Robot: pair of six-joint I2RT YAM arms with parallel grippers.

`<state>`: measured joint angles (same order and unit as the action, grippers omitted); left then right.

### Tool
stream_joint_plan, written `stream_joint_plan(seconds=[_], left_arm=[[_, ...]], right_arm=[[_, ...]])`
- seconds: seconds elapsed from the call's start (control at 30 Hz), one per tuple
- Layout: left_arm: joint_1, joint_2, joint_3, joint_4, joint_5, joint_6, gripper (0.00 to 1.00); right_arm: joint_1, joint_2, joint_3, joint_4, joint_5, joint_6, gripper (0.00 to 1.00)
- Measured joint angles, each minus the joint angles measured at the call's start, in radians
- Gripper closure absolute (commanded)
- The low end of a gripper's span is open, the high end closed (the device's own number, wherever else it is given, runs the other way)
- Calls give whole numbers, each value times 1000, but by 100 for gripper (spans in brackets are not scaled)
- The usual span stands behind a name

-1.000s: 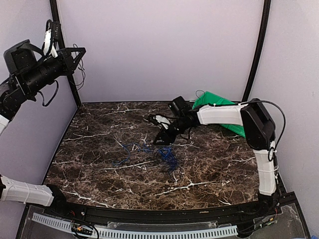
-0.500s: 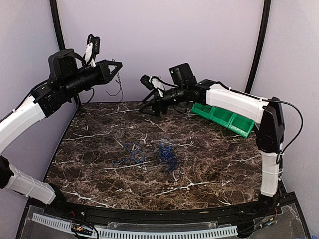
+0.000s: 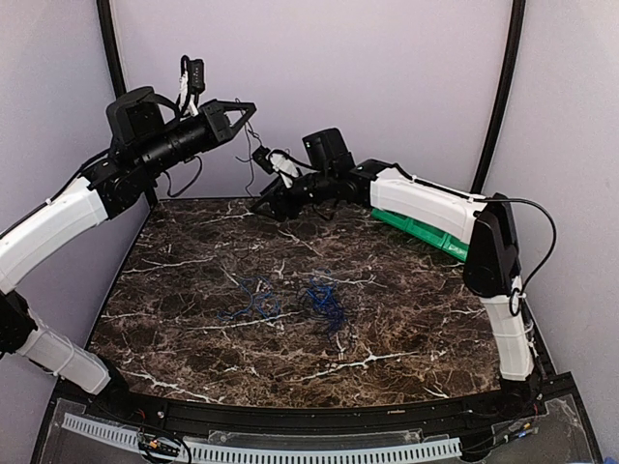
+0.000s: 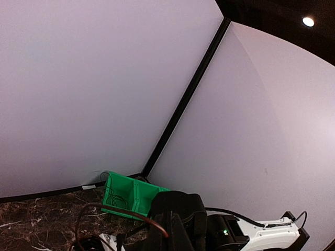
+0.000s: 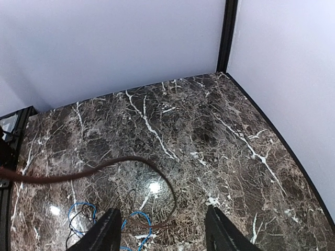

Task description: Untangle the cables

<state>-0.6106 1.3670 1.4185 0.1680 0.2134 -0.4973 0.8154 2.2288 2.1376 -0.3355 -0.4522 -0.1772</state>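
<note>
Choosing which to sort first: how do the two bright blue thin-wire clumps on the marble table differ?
The left blue wire clump sprawls in loose open loops; the right blue wire clump is bunched dense. The left covers more table than the right. Both lie flat, apart, ungripped.

No text, label, brand, number or sign can be read in any view; the small white strip at the foot of the back wall, in the lower left of the left wrist view, is too small to show any writing.
</note>
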Motion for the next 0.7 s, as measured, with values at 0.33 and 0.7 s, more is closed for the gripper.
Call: stream_joint_plan(seconds=[0.33, 0.7], left_arm=[[0, 0, 0, 30, 3, -43, 100], [0, -6, 0, 44, -4, -77, 100]], right_arm=[[-9, 97, 90, 43, -22, 36, 49], [-4, 114, 112, 43, -259, 23, 100]])
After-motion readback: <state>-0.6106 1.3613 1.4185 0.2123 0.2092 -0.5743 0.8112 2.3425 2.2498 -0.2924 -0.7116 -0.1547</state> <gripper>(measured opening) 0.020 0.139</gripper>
